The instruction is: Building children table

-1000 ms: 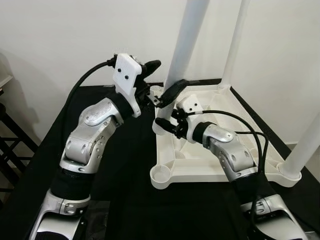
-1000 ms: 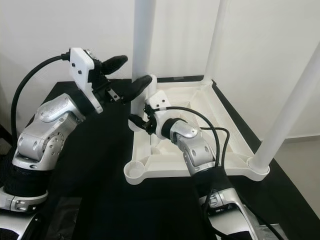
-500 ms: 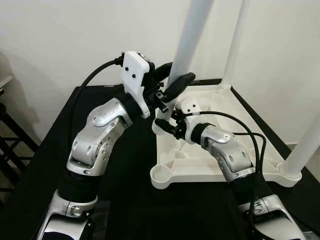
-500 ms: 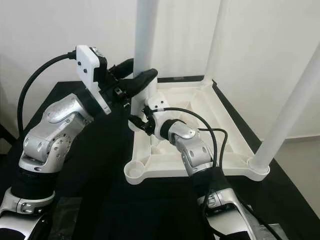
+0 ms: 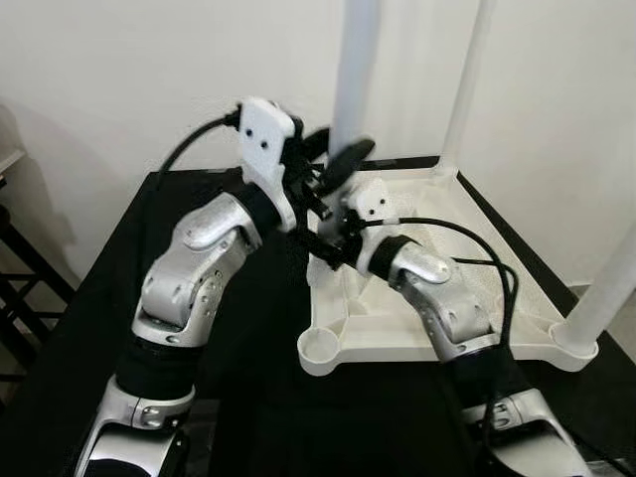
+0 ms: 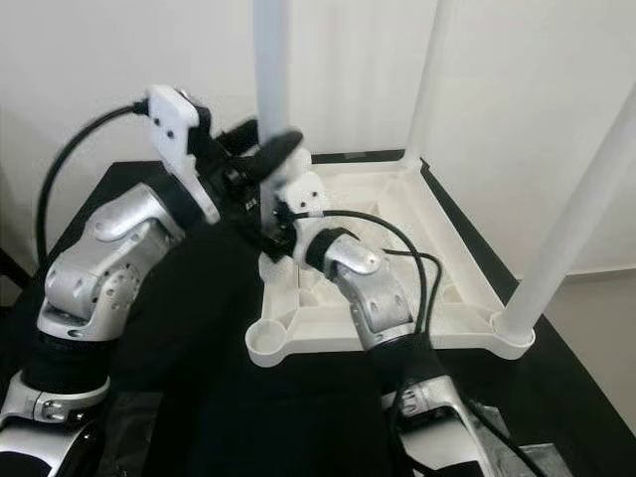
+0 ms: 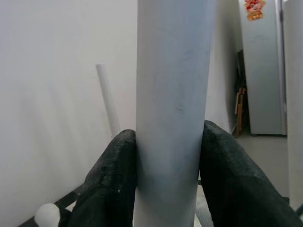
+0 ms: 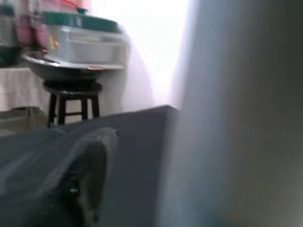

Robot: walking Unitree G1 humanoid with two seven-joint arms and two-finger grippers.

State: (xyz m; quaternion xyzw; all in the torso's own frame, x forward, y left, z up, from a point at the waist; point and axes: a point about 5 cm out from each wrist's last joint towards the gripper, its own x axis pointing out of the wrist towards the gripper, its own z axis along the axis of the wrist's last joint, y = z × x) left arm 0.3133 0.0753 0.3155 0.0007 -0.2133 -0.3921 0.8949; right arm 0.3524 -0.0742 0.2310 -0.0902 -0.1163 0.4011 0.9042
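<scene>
plain white wall [image 5: 119, 70], black stool [image 8: 71, 101]

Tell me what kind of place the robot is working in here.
Probably a room in a home: a black-covered work surface against a plain white wall, with a stool carrying a basin and a storage box nearby.

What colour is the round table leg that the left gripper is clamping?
White. The round table leg shows best in the left wrist view, between the left gripper's black fingers.
</scene>
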